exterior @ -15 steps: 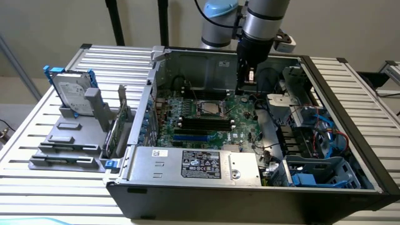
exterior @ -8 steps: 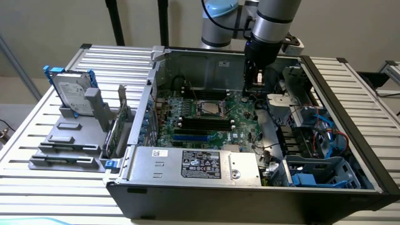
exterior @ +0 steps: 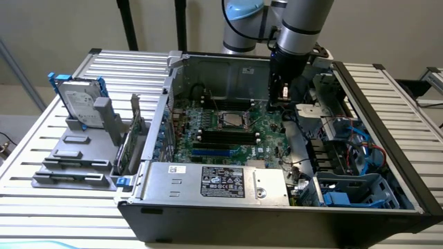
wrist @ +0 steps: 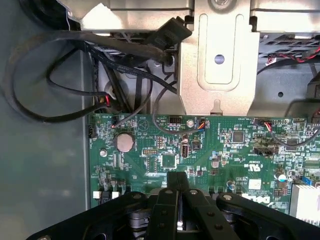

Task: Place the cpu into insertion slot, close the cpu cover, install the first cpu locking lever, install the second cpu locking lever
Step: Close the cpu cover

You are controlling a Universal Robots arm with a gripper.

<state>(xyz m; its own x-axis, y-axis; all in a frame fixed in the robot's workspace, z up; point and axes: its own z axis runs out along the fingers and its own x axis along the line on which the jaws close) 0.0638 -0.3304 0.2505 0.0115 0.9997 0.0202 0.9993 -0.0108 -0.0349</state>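
Tool (wrist: 178, 181) fully closed, fingers pressed together, nothing seen between them. It hangs over the green circuit board (wrist: 200, 150). In the exterior view it stands upper centre of the frame, inside the open computer case (exterior: 207, 223). The insertion slot (exterior: 232, 119) lies mid-frame, just beside the tool on the exterior view's left.

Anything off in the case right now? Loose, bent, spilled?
Nothing stands out. The green board shows no damage or spill. Black cables loop loosely off its edge, untidy, nothing more. The gripper is shut, nothing in it, over the board, to the exterior view's right of the insertion slot.
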